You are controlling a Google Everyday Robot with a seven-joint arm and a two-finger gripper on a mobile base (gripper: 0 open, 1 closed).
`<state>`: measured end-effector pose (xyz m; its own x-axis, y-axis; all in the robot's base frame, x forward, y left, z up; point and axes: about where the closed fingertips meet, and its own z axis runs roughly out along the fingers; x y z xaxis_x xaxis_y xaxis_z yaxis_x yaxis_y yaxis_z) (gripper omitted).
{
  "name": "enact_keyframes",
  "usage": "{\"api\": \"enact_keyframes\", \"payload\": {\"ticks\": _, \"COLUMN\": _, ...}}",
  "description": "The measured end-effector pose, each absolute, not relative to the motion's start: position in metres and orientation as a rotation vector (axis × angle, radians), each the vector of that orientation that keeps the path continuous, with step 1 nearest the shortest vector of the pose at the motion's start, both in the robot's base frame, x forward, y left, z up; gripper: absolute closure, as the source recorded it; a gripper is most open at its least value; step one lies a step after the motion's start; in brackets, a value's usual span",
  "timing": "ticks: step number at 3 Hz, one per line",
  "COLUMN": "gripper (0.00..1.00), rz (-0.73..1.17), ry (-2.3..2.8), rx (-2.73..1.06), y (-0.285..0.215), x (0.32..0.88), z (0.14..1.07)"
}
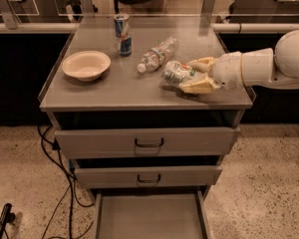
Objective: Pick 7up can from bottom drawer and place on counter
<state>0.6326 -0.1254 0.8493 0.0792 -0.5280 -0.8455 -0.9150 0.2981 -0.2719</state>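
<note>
The 7up can (174,73), silvery-white with green markings, lies tilted between the two pale fingers of my gripper (188,75) at the right front of the grey counter (119,91). The gripper is opening around the can, low over the counter top. I cannot tell whether the can touches the surface. My white arm reaches in from the right. The bottom drawer (149,217) is pulled out below, and its flat floor is bare.
On the counter stand a cream bowl (86,64) at the left and a tall blue-and-silver can (122,34) at the back. A clear bottle (158,54) lies just behind the gripper. Two shut drawer fronts (148,142) sit above the open drawer. Cables (65,193) hang at the left.
</note>
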Motion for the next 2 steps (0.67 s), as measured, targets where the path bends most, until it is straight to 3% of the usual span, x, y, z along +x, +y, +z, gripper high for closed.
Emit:
{"api": "enact_keyframes", "payload": {"ticks": 1, "gripper": 0.04, "rz": 0.493, "ry": 1.581, "rx": -1.359, "y": -0.1253, "x": 0.6326, "z": 0.8493}}
{"api": "enact_keyframes", "payload": {"ticks": 2, "gripper": 0.0, "rz": 0.493, "ry": 1.581, "rx": -1.359, "y": -0.1253, "x": 0.6326, "z": 0.8493}}
